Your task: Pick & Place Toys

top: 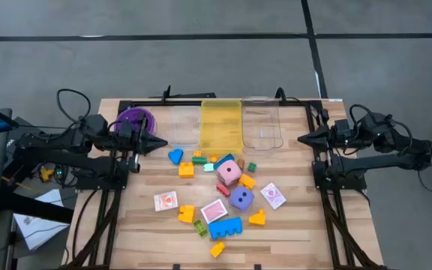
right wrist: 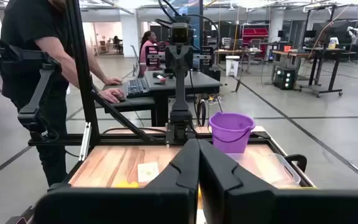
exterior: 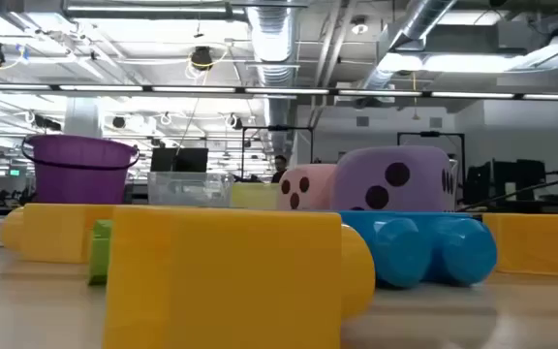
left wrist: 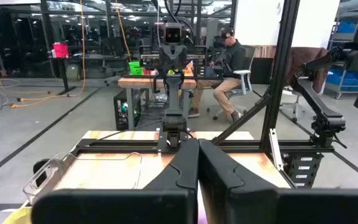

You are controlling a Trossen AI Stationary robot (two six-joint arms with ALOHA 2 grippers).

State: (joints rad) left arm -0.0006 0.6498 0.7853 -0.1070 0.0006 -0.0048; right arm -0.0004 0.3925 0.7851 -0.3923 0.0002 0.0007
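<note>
The toys lie scattered on the middle of the wooden table: a pink die [top: 229, 172], a purple die [top: 241, 198], red-and-white cards [top: 214, 211] and several small blocks, among them a long blue one [top: 226, 228]. In the low view a yellow block [exterior: 221, 276] stands nearest, with the blue block [exterior: 424, 250] and both dice behind it. My left gripper [top: 160, 142] hovers shut at the table's left, pointing level toward the middle. My right gripper [top: 300, 139] hovers shut at the table's right, facing it. Neither touches a toy.
Along the far edge stand a purple bucket, a clear bin [top: 182, 126], a yellow bin [top: 222, 124] and another clear bin [top: 261, 126]. A person [right wrist: 36, 62] stands at a desk beyond the table's left side; another sits [left wrist: 229, 56] beyond its right.
</note>
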